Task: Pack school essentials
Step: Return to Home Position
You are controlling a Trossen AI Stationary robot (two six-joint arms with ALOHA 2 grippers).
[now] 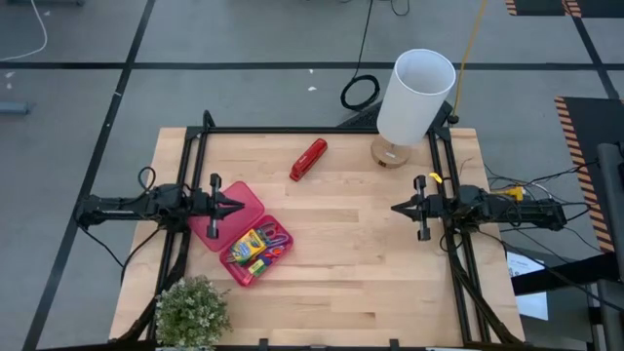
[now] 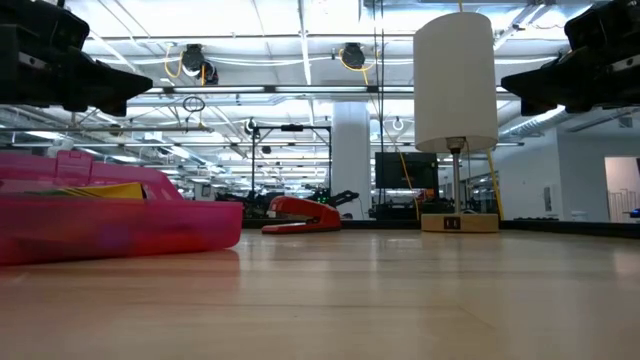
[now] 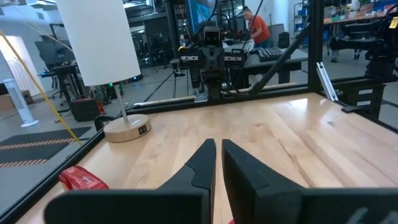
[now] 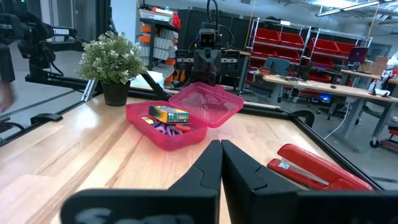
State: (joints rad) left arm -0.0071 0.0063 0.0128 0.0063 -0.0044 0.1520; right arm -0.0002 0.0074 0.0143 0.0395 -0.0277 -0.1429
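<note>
The school essentials (image 1: 257,244), a green-yellow crayon box, purple scissors and other small stationery, lie inside the open translucent pink case (image 1: 239,230) at the table's left; in the right wrist view they are the school essentials (image 4: 168,121). My left gripper (image 1: 239,206) hovers shut over the case's raised lid, touching nothing. My right gripper (image 1: 397,208) hovers shut over the table's right half.
A red stapler (image 1: 308,159) lies at the far middle. A white-shaded lamp (image 1: 409,102) stands on a wooden base at the far right. A small potted plant (image 1: 192,310) stands at the near left corner. Bare wood lies between the grippers.
</note>
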